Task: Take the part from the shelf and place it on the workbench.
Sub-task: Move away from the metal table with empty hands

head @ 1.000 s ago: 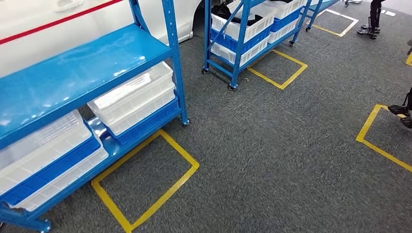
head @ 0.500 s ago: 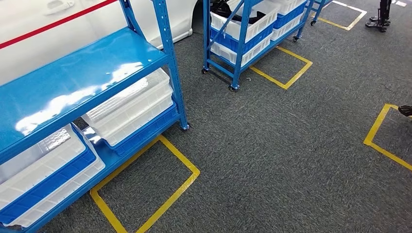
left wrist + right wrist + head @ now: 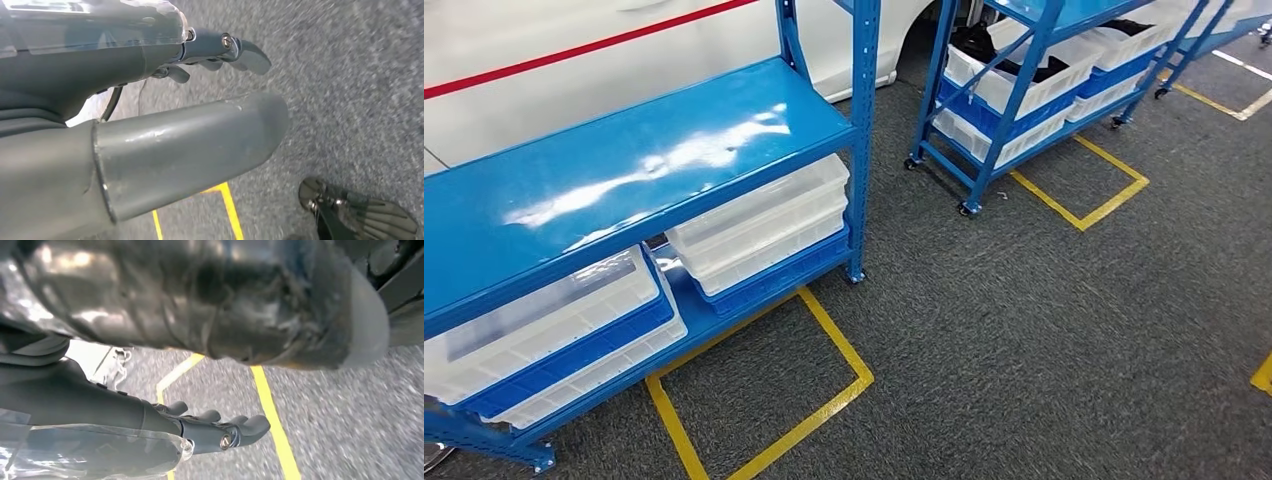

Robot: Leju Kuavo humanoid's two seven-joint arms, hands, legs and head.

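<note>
The task is hardly begun: both arms are hanging by the robot's sides, the left hand [image 3: 165,95] and right hand [image 3: 200,425] carrying nothing, fingers loosely extended over the grey carpet [image 3: 1064,330]. The part itself is not identifiable; dark items are lying in a white bin [image 3: 1014,85] on the far shelf [image 3: 1014,110], right of the near blue shelf [image 3: 624,170]. Compared with half a second ago, the whole view is shifting: both shelves now sit further right, so the camera is turning left.
</note>
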